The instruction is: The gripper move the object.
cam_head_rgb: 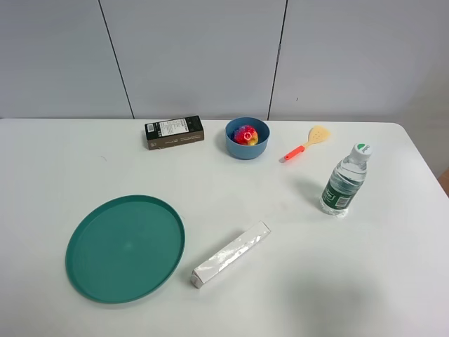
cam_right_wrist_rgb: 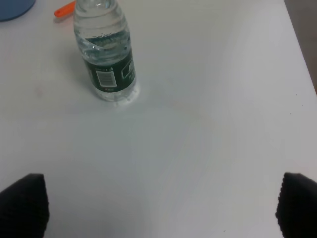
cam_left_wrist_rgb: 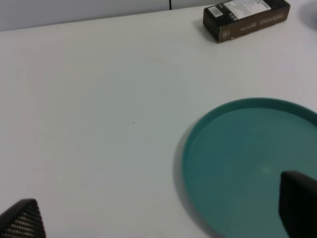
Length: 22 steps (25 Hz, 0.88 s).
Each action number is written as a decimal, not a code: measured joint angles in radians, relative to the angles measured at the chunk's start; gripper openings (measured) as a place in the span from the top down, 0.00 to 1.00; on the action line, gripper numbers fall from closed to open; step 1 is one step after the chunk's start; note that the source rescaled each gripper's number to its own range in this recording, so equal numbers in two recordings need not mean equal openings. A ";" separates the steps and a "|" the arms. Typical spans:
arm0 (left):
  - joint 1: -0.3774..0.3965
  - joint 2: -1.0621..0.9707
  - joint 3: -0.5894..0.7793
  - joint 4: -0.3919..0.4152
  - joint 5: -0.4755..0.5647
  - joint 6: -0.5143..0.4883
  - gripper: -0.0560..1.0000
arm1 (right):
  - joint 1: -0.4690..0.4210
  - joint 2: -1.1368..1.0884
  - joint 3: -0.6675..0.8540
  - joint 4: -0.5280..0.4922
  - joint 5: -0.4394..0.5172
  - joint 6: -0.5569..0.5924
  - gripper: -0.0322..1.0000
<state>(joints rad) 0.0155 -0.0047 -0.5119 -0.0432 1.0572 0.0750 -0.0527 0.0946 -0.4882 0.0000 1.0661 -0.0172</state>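
Observation:
The object, a small rainbow ball (cam_head_rgb: 245, 134), lies inside the blue bowl (cam_head_rgb: 246, 152) at the back middle of the table. Neither arm shows in the exterior high view. In the left wrist view my left gripper (cam_left_wrist_rgb: 158, 213) is open and empty, its dark fingertips (cam_left_wrist_rgb: 21, 220) wide apart above the table beside the teal plate (cam_left_wrist_rgb: 247, 163). In the right wrist view my right gripper (cam_right_wrist_rgb: 159, 206) is open and empty, its fingertips (cam_right_wrist_rgb: 24, 203) wide apart, short of the water bottle (cam_right_wrist_rgb: 105, 59). The ball is out of both wrist views.
A large teal plate (cam_head_rgb: 91, 274) lies front left. A dark box (cam_head_rgb: 174, 132) sits left of the bowl. A spatula (cam_head_rgb: 307, 144) with an orange handle lies right of it. A water bottle (cam_head_rgb: 344, 182) stands at the right. A long white box (cam_head_rgb: 231, 254) lies front middle.

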 joint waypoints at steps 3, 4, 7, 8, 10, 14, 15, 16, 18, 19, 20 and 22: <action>0.000 0.000 0.000 0.000 0.000 0.001 0.00 | 0.000 -0.001 0.000 0.000 0.000 0.004 0.23; 0.000 0.000 0.000 0.000 0.000 0.001 0.00 | 0.000 -0.001 0.000 0.000 0.000 0.004 0.23; 0.000 0.000 0.000 0.000 0.000 0.001 0.00 | 0.000 -0.006 0.000 0.000 0.000 0.004 0.25; 0.000 0.000 0.000 0.000 0.000 0.001 0.00 | 0.000 -0.015 0.000 0.000 0.000 0.002 0.25; 0.000 0.000 0.000 0.000 0.000 0.001 0.00 | 0.000 -0.043 0.000 0.000 0.000 -0.017 0.26; 0.000 0.000 0.000 0.000 0.000 0.001 0.00 | 0.000 -0.097 0.000 0.006 -0.001 -0.043 0.26; 0.000 0.000 0.000 0.000 0.000 0.001 0.00 | 0.000 -0.097 0.000 0.006 -0.001 -0.056 0.26; 0.000 0.000 0.000 0.000 0.000 0.001 0.00 | 0.000 -0.097 0.000 0.000 -0.001 -0.073 0.27; 0.000 0.000 0.000 0.000 0.000 0.001 0.00 | 0.000 -0.097 0.002 -0.014 -0.001 -0.102 0.27; 0.000 0.000 0.000 0.000 0.000 0.001 0.00 | 0.000 -0.097 0.004 -0.027 -0.001 -0.105 0.27; 0.000 0.000 0.000 0.000 0.000 0.001 0.00 | 0.000 -0.097 0.005 -0.038 -0.001 -0.105 0.27; 0.000 0.000 0.000 0.000 0.000 0.001 0.00 | 0.000 -0.097 0.005 -0.043 -0.001 -0.105 0.27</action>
<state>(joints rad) 0.0155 -0.0047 -0.5119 -0.0432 1.0572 0.0758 -0.0527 -0.0021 -0.4833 -0.0426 1.0651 -0.1227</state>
